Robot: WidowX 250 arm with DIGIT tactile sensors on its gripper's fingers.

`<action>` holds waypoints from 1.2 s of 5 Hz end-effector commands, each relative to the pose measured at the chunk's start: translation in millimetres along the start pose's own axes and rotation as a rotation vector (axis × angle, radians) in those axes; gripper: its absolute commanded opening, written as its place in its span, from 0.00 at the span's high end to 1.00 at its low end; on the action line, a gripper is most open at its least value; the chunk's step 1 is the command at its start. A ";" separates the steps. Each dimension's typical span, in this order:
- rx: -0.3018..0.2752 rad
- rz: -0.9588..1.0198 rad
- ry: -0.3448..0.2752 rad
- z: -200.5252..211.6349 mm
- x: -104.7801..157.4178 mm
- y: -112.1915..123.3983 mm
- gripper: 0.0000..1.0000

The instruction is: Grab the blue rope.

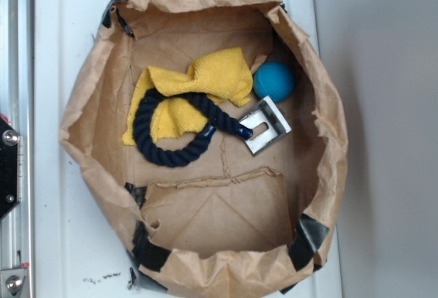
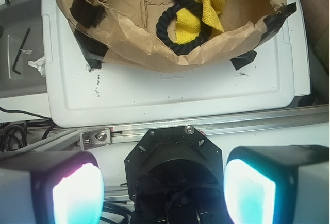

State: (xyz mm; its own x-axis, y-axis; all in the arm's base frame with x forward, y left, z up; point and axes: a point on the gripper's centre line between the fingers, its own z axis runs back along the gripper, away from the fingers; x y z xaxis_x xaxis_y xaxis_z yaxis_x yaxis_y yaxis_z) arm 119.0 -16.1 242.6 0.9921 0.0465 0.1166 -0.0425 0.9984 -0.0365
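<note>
The blue rope (image 1: 142, 130) is a thick navy twisted cord curled in a loop on the floor of a brown paper bag (image 1: 328, 127). It partly overlies a yellow cloth (image 1: 212, 75), and one shiny blue tip rests on a metal buckle (image 1: 265, 125). The wrist view shows the rope (image 2: 161, 28) far ahead, inside the bag's rim (image 2: 139, 38). My gripper (image 2: 164, 188) hangs well back from the bag, over a black round mount. It is open, its two lit fingers (image 2: 77, 193) wide apart with nothing between them. The exterior view does not show the gripper.
A teal ball (image 1: 274, 81) lies by the bag's right wall, behind the buckle. The bag stands on a white board (image 2: 180, 90). An aluminium rail (image 2: 232, 123) runs between the board and my gripper. An Allen key (image 2: 20, 49) lies at the left.
</note>
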 end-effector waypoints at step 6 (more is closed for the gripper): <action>0.099 -0.114 0.019 -121.1 118.1 12.8 0.00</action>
State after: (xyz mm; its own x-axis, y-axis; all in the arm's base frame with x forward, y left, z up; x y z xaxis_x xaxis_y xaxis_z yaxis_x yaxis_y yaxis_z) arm 244.0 -3.8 125.6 0.9950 -0.0802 0.0593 0.0761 0.9947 0.0690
